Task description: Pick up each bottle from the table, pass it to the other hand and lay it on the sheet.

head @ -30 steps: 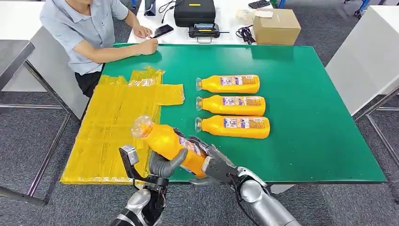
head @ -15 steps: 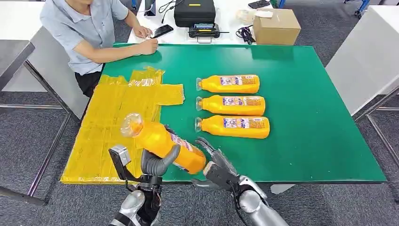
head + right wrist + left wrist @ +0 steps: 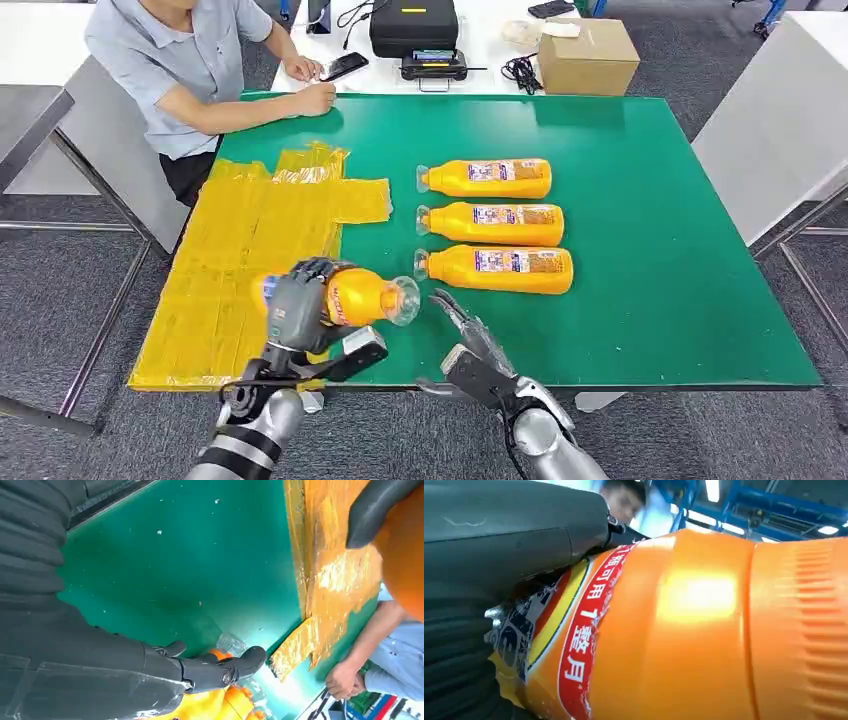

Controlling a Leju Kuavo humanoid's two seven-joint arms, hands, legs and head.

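My left hand [image 3: 298, 305] grips an orange bottle [image 3: 362, 297] above the sheet's near right edge, the bottle lying level with its clear cap end pointing right. Up close, the left wrist view has the bottle's orange body [image 3: 704, 630] and red label against the hand's thumb [image 3: 514, 525]. My right hand [image 3: 470, 345] hovers open just right of the bottle, fingers spread, holding nothing; its fingers [image 3: 220, 672] hang over the green table. The yellow sheet [image 3: 240, 260] covers the table's left part. Three more orange bottles [image 3: 497, 220] lie in a column at mid-table.
A person [image 3: 190, 60] sits at the far left corner with a forearm on the green table [image 3: 650, 250]. Behind it stand a cardboard box [image 3: 585, 55] and a black case [image 3: 413, 25]. A white table [image 3: 790, 110] is at the right.
The bottle passed from my right hand to my left hand. The left hand turned it so the cap now points right. My right hand let go and drew back a little.
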